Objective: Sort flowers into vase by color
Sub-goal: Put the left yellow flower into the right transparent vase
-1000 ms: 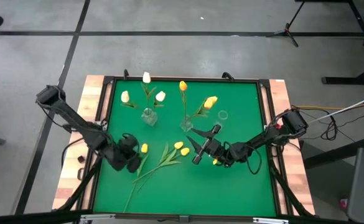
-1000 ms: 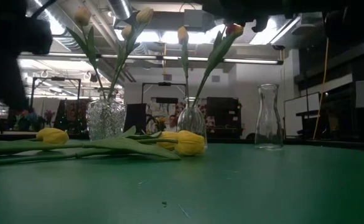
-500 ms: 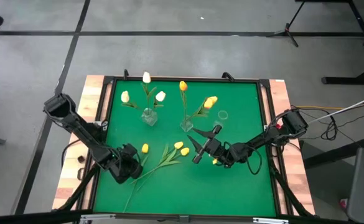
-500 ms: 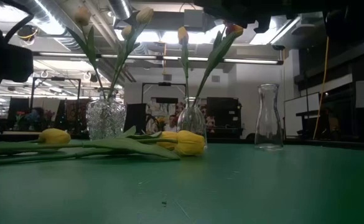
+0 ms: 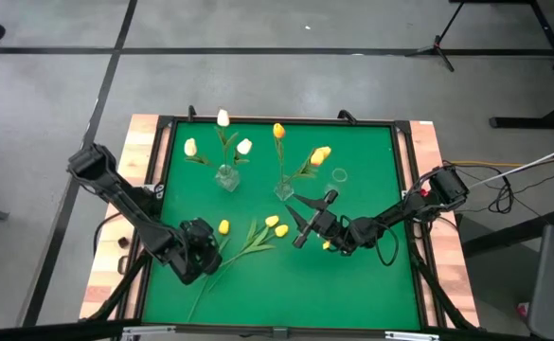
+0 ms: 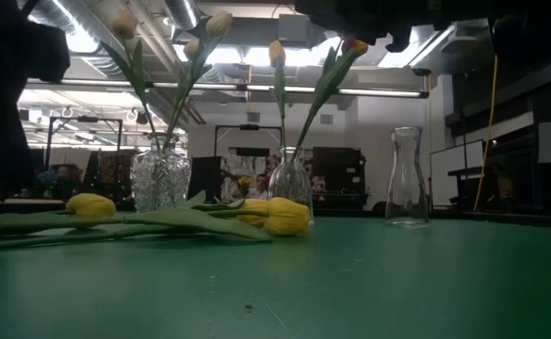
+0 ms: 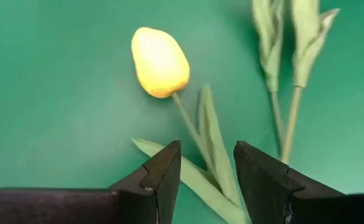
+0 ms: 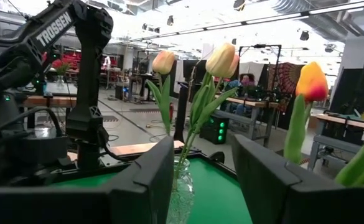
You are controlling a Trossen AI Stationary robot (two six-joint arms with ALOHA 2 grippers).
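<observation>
So the green surface [image 5: 352, 284] sits on a wood-edged table. Left claw [image 5: 201, 248] hangs apart over a yellow tulip [image 5: 223, 227] lying flat. Right claw [image 5: 305, 220] is apart too, beside two flower-filled vases [image 5: 227, 176] and an empty bottle [image 5: 339, 175].

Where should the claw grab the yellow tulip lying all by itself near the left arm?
Probably the thin stem just below the yellow tulip's bud, coming straight down from above. It lies flat on the green mat, and the left claw hovers open astride the stem. The bud looks too round and soft to pinch.
</observation>
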